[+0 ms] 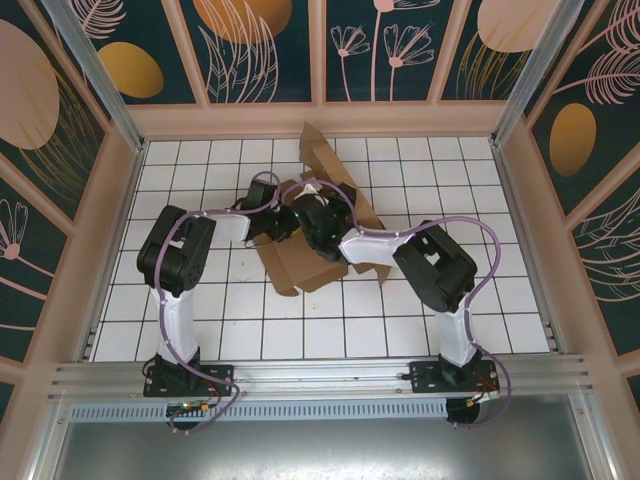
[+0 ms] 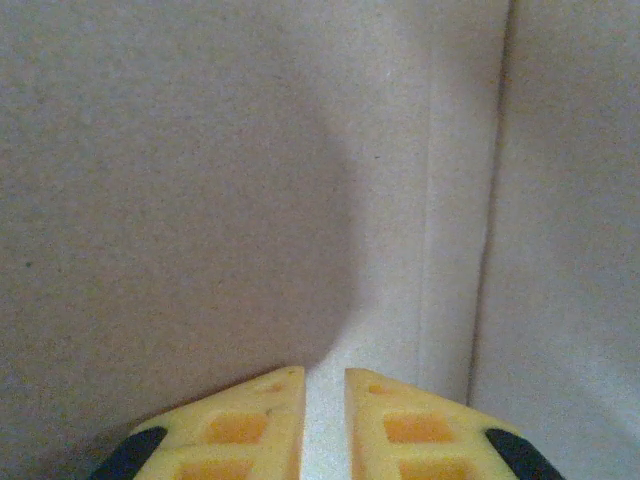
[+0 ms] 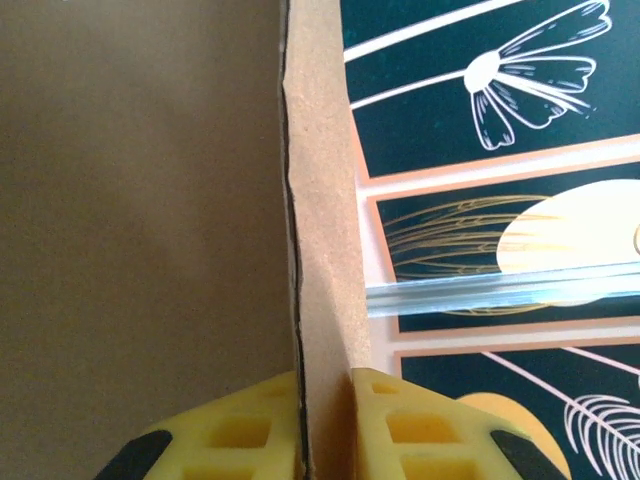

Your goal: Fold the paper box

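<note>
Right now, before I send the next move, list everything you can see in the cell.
paper box: one, brown cardboard, partly folded, mid-table.
table: one, white with dark grid, under everything.
wall panels: several, dark teal with plant shapes, around the table.
rail: one, silver, near edge, bearing both bases.
left arm: one, black and white, reaching in from the left.
right arm: one, black and white, reaching in from the right.
left claw: one, yellow, jaws narrowly apart against cardboard; grip unclear.
right claw: one, yellow, closing on a paper box edge.
</note>
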Controlling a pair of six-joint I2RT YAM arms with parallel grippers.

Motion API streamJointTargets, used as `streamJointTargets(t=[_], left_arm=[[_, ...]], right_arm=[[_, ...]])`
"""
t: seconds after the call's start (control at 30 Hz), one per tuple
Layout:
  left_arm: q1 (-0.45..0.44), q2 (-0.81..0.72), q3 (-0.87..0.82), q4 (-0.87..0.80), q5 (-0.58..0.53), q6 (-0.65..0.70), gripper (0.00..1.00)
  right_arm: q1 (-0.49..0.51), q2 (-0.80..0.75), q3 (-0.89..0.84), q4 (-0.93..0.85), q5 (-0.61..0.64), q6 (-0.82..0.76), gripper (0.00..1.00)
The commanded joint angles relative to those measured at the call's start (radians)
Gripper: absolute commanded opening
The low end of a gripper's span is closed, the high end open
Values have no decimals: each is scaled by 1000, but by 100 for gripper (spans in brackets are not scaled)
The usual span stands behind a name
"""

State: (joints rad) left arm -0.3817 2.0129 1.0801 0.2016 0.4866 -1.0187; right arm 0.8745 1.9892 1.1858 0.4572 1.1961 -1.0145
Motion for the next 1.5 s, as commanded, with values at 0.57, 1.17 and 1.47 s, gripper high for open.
streamJointTargets(t=[0.57,1.17,1.47], left_arm=[[98,-224,-84,558,188,-183,60],[77,-67,109,397,175,-156,49],[48,-37,94,474,169,-219,3]], right_arm=[[12,-100,-228,492,-246,-304,9],[50,-75,-229,564,-257,-321,14],[44,-117,-239,465,-293,-236,19]])
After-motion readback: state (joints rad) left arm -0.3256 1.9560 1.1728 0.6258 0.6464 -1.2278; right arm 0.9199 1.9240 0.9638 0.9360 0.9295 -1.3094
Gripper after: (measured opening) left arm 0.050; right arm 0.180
